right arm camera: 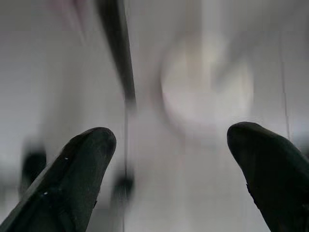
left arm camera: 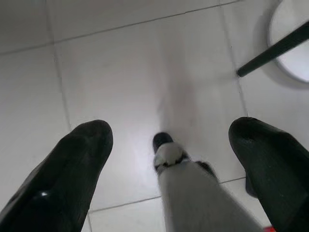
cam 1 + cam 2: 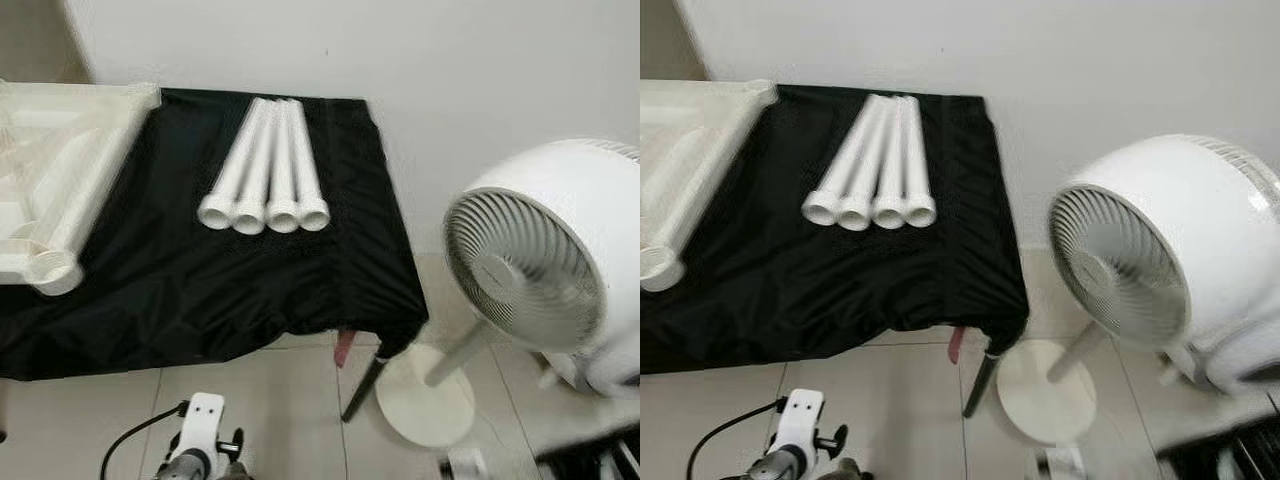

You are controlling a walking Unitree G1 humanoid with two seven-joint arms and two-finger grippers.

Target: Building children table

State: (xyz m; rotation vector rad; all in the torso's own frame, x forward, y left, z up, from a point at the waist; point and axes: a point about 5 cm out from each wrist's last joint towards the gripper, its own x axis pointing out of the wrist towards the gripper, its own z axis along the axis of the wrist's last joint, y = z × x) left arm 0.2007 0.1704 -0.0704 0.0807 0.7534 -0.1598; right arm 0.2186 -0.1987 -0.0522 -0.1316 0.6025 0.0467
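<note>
A: End effector status?

B: Left end effector (image 2: 171,145) hangs low over the floor (image 2: 120,72), fingers (image 2: 72,164) spread wide, nothing between them. Right end effector (image 1: 171,140) likewise: fingers (image 1: 77,164) apart, empty, pointed down at the floor. That view is blurred, so no more detail from it.

A: What's under them?

B: The left wrist view looks down past what looks like the robot's own leg (image 2: 193,193) onto pale tiles. A black counter leg (image 2: 275,48) and the edge of the fan base (image 2: 294,43) are off to one side. The right wrist view shows a dark bar and a round pale disc, probably the same two things, but too smeared to be sure.

A: Parts?

B: All on the counter (image 3: 250,290), which is draped in black cloth. Four white tube legs (image 3: 265,170) lie side by side, touching, open ends toward the robot. The white tabletop (image 3: 60,170) lies at the counter's left end, cut off by the frame edge. There seems to be a round socket (image 3: 55,270) at its near corner, though it could be another tube.

A: Progress?

B: I'd call it not started, or close to it. The four legs lie loose, well apart from the tabletop. Picking up, aligning and seating all four legs is left.

A: Obstacles?

B: A white pedestal fan (image 3: 550,260) stands on the floor just right of the counter, near the right arm's path.
</note>
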